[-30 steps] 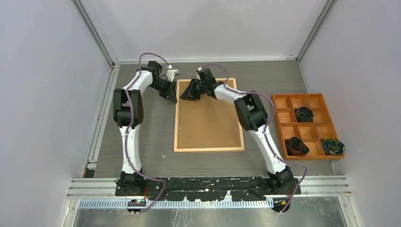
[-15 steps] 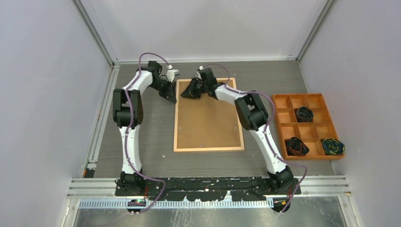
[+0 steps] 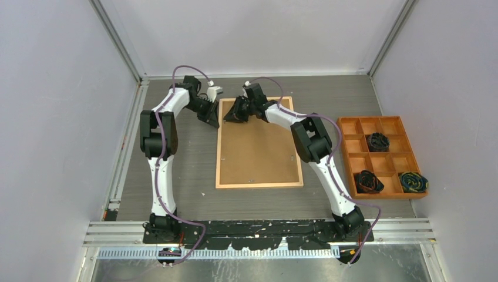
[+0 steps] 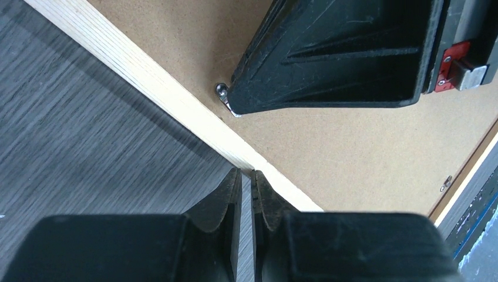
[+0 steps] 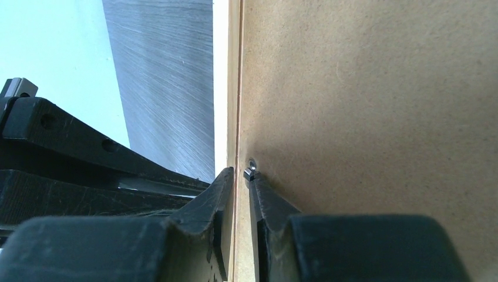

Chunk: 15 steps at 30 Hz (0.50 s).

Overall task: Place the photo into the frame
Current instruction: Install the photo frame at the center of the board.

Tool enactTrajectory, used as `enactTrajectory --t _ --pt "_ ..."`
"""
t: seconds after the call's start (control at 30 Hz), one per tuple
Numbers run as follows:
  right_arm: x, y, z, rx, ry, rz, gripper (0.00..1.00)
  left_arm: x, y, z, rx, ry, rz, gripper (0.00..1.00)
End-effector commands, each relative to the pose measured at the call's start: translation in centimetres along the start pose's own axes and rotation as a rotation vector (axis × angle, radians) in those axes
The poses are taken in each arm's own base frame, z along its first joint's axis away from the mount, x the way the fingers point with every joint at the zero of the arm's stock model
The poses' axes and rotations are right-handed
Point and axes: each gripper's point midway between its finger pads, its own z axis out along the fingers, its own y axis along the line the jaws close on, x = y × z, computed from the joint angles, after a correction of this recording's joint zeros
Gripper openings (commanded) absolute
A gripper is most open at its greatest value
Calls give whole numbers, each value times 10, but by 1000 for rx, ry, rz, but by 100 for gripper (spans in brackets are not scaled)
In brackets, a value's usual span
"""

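The frame (image 3: 219, 154) lies flat on the table, back side up. The frame's plain brown backing board fills it; the photo is hidden. My left gripper (image 3: 209, 119) is shut, its tips (image 4: 246, 173) over the frame's left wooden rail (image 4: 147, 76) near the far corner. My right gripper (image 3: 230, 116) is slightly open and low on the board just inside that rail. Its tips (image 5: 239, 174) touch a small metal clip (image 5: 251, 164), which also shows in the left wrist view (image 4: 222, 91) beside the right finger (image 4: 340, 59).
An orange compartment tray (image 3: 351, 154) with dark bundled items (image 3: 377, 141) stands at the right. Grey walls and metal rails close in the table at the back and both sides. The two grippers are close together at the frame's far left corner.
My right gripper has shifted slightly left and farther back along the board toward the frame's far left corner. The left arm and the frame have not moved.
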Motion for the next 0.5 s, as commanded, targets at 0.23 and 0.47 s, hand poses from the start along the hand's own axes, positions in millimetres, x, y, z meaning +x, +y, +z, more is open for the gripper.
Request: enactTrajectory --t 0.23,0.47 --pt "-1 15 11 -17 -1 -39 21 16 -4 10 -12 69 30 11" --pt "2 17 12 -39 23 -37 21 16 -5 12 -16 78 48 11"
